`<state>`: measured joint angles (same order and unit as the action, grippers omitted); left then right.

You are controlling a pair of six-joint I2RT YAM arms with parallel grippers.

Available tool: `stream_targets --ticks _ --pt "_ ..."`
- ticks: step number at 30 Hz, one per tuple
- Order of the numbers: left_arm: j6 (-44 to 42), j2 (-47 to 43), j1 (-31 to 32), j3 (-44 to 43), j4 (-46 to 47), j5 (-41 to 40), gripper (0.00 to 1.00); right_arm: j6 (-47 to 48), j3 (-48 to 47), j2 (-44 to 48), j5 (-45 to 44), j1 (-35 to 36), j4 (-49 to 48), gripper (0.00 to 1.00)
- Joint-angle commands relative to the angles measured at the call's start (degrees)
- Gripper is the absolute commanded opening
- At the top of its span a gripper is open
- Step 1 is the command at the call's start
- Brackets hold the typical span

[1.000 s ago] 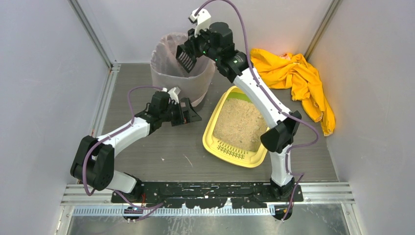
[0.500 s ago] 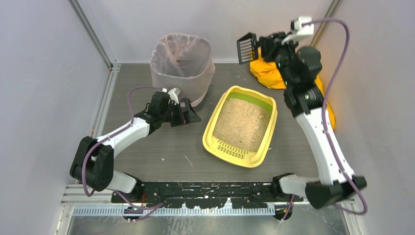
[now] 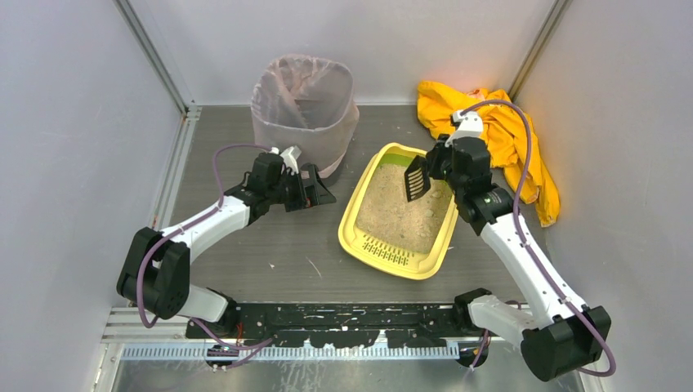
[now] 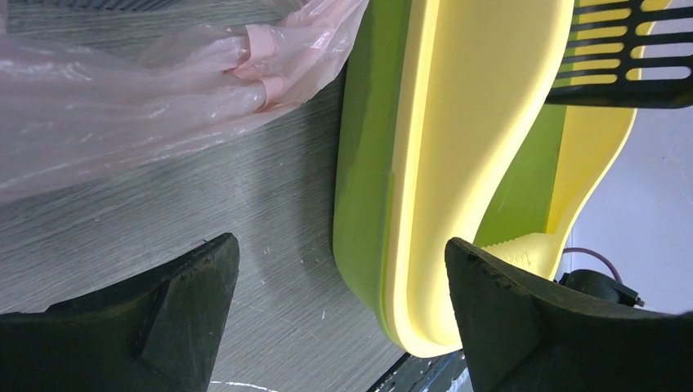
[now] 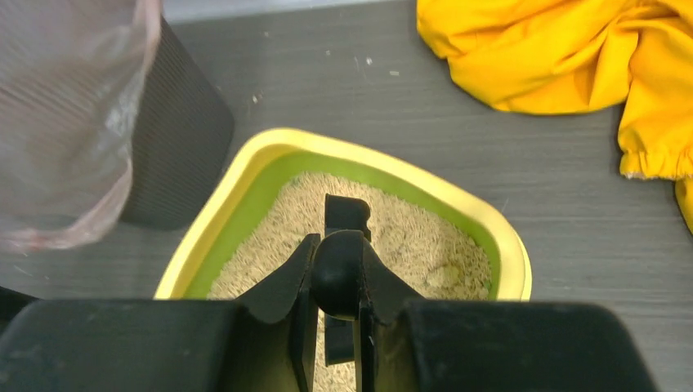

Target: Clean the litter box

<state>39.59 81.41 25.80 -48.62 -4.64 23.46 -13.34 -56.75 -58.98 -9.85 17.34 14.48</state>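
Observation:
The litter box, a shallow yellow tray with a green inner rim, holds beige litter at mid-table. My right gripper is shut on the handle of a black slotted scoop, which hangs over the far end of the litter. The right wrist view shows the scoop edge-on between the shut right gripper, above the box rim. My left gripper is open and empty, low beside the box's left wall. In the left wrist view that gripper faces the box's side, with the scoop at top right.
A tall bin lined with a pinkish bag stands at the back left, close to the left gripper. A crumpled yellow cloth lies at the back right. Grey walls close in the table on three sides.
The right arm swung the scoop away from the bin's mouth, over to the back right, then down over the litter box. The left arm stayed where it was.

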Motion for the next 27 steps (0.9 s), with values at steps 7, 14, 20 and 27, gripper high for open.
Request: stream_targets --ticks 7,14,20,27 --pt "-0.8 -0.3 0.2 -2.1 1.6 0.4 0.96 9.2 -5.3 -7.5 -22.4 14.4 -1.1 0.01" --pt "-0.9 -0.2 0.1 -2.0 2.0 0.6 0.95 15.2 -8.7 -18.4 -34.9 20.5 -4.3 0.01" --pt "-0.8 0.3 0.1 -1.8 2.7 0.8 0.96 17.8 -11.5 -21.3 -39.8 20.6 -4.9 0.01" --pt "-0.5 1.3 0.1 -2.0 3.0 1.3 0.95 18.8 -10.7 -22.0 -41.0 20.4 -5.9 0.01"
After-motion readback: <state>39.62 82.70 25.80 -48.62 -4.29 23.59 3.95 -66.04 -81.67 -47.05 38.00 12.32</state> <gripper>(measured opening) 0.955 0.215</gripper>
